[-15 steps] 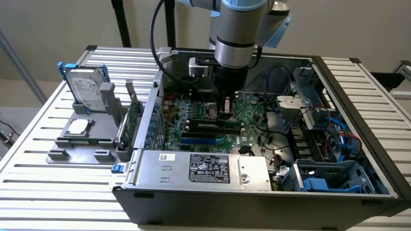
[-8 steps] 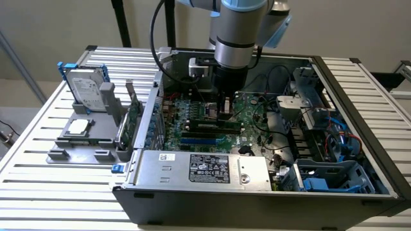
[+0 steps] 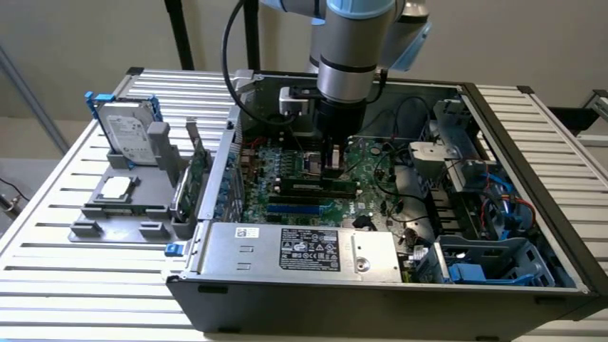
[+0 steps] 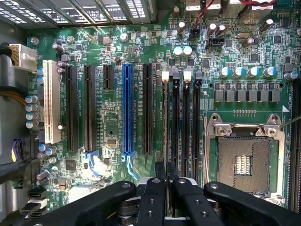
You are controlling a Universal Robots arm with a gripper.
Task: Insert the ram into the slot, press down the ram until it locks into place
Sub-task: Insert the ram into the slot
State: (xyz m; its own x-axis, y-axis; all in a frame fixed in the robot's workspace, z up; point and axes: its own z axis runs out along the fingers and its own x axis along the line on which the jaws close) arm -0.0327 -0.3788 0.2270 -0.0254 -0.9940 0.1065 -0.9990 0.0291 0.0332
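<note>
The arm reaches straight down into the open computer case [image 3: 380,306] on the worktop [image 3: 76,285]. Its gripper [image 3: 332,168] [image 4: 165,172] is drawn together on the top edge of the ram [image 3: 306,187] [image 4: 165,123], near one end. The ram stands on edge in the slot [image 4: 165,76], the one nearest the blue slot [image 3: 295,209] [image 4: 127,108], which in the exterior view lies at 6 o'clock from it. That upright position suits a straight downward push, I'd say. Whether the latches have closed I cannot tell.
</note>
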